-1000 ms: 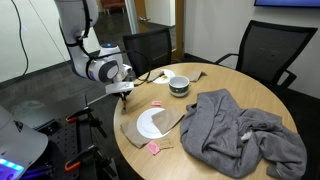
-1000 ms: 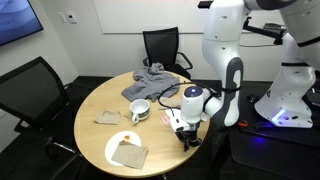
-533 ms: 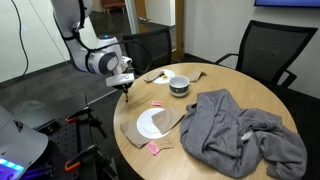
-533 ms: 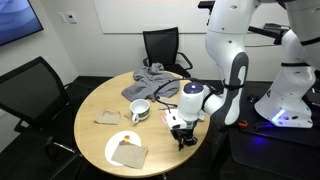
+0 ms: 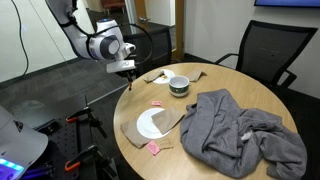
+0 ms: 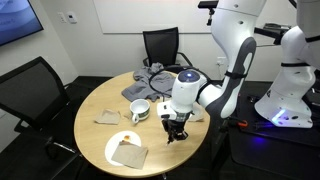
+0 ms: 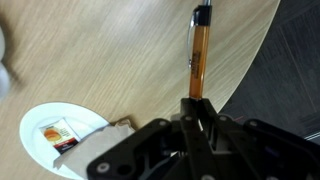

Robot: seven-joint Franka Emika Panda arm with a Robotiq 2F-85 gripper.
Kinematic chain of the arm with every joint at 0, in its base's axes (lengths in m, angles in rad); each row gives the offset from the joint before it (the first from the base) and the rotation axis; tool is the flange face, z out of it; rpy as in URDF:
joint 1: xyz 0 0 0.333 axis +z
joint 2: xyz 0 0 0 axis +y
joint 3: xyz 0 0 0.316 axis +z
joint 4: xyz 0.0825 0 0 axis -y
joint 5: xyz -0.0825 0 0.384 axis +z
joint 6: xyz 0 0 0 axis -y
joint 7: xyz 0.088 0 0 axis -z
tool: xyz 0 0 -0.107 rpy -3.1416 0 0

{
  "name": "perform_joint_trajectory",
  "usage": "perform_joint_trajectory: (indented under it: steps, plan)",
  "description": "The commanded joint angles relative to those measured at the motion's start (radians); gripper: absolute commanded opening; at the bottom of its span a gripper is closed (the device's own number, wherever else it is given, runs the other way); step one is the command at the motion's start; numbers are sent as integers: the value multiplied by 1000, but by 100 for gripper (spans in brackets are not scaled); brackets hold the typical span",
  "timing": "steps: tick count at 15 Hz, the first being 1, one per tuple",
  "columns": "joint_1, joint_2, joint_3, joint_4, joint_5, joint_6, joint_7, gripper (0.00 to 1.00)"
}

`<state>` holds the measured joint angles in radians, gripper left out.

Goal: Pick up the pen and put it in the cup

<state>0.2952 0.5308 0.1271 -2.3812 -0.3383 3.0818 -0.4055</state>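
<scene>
One gripper [image 5: 127, 73]: upper left in an exterior view, higher than half a second ago and now above the table [image 5: 215, 80] edge; shifted left over the wood in an exterior view [image 6: 173, 131].
Jaws: narrow, pinched on the pen.
Pen [image 7: 200, 55]: off the table, upper middle of the wrist view, sticking out past the fingertips; just visible below the gripper in an exterior view.
Plate [image 5: 150, 126]: lower centre, flat, unmoved, well apart from the gripper.
Cup [image 5: 179, 85]: centre, upright on the table, right of the gripper, unmoved, apart from the pen.
Grey cloth [image 5: 240, 130]: right, heaped, unchanged.
</scene>
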Motion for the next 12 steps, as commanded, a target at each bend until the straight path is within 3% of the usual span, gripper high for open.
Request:
perform_joint_trajectory:
  steps: [1, 12]
  plan:
    - [-2, -83, 14, 11, 5, -108, 66, 3]
    - [-97, -241, 103, 131, 94, -390, 22, 3]
